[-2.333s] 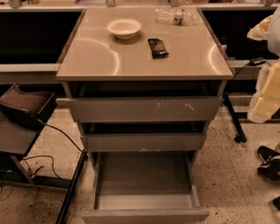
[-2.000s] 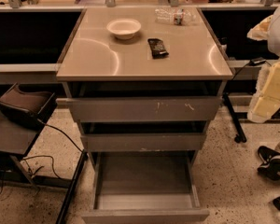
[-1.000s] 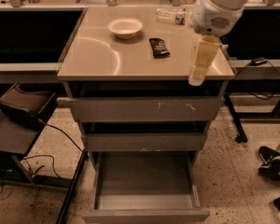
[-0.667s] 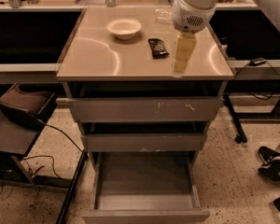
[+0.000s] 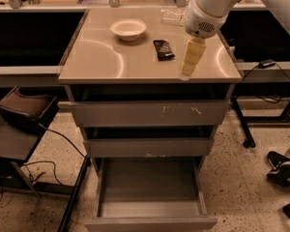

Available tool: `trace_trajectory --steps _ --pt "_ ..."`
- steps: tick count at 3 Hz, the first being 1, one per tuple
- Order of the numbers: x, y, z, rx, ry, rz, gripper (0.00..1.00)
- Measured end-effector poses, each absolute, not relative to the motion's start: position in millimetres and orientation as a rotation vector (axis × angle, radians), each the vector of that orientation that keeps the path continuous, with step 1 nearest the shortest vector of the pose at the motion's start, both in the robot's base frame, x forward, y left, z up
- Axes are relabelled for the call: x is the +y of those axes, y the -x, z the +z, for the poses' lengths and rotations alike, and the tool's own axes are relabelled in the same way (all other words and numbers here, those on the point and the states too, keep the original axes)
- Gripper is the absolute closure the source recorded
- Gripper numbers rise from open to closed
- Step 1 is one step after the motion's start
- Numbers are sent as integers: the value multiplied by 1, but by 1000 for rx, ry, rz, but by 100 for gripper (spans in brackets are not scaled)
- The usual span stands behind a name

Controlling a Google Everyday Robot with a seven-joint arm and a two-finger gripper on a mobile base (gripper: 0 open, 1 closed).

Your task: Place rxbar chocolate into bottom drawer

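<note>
The rxbar chocolate (image 5: 163,49), a small dark bar, lies flat on the tan cabinet top (image 5: 101,57), right of the white bowl (image 5: 128,29). My gripper (image 5: 188,65) hangs from the white arm and points down over the right front part of the top. It is just right of the bar and a little nearer the front edge, and holds nothing that I can see. The bottom drawer (image 5: 150,222) is pulled out below the two shut upper drawers, and its grey tray looks empty.
A clear plastic bottle (image 5: 173,16) lies at the back of the top, partly behind my arm. A dark bag (image 5: 24,111) sits on a low stand at the left, with cables on the floor. A person's shoe (image 5: 283,167) is at the right.
My arm has swung in from the right edge of the view to over the cabinet top, beside the bar. The bar, bowl and drawers have not moved.
</note>
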State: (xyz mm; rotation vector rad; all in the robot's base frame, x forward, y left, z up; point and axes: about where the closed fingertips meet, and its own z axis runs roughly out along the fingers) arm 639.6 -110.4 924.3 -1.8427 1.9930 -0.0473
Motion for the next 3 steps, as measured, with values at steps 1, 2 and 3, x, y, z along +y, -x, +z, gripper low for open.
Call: trace_trajectory --steps 1,2,3 --pt "-133 -680 919 2008 1624 47 0" --pt "-151 -724 935 1999 1383 125 0" --pt "-157 -758 948 2003 1221 182 0"
